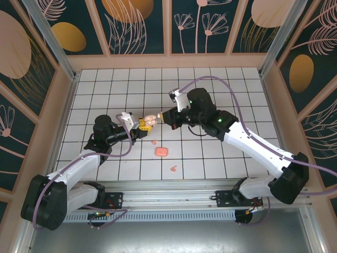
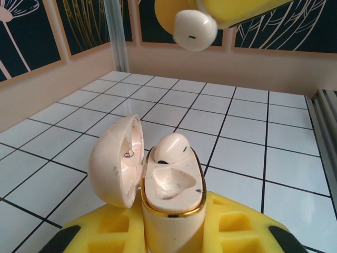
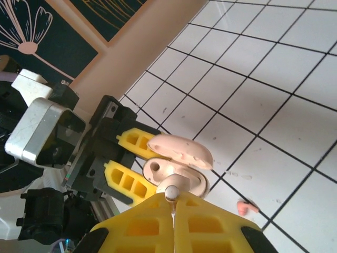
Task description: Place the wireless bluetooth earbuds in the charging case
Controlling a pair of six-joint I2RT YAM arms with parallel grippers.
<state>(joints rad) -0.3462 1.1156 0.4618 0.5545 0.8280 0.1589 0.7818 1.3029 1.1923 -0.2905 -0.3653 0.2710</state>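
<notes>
Cream charging case is clamped upright in the left gripper, yellow fingers tight on its body. Its lid is flipped open to the left. First cream earbud is seated in the far slot, and the near slot is bare. Right gripper is pinched closed on the second cream earbud, which hangs above the open case. Left wrist view shows a clear gap between that bud and the case, no contact. From overhead, both grippers meet tip to tip over the middle of the white tiled table. Pink case lies on the tiles, toward the arm bases from the grippers. Two pink earbuds lie loose on the tiles. One pink earbud is just beyond the pink case, toward the grippers. Other pink earbud is closer to the bases.
</notes>
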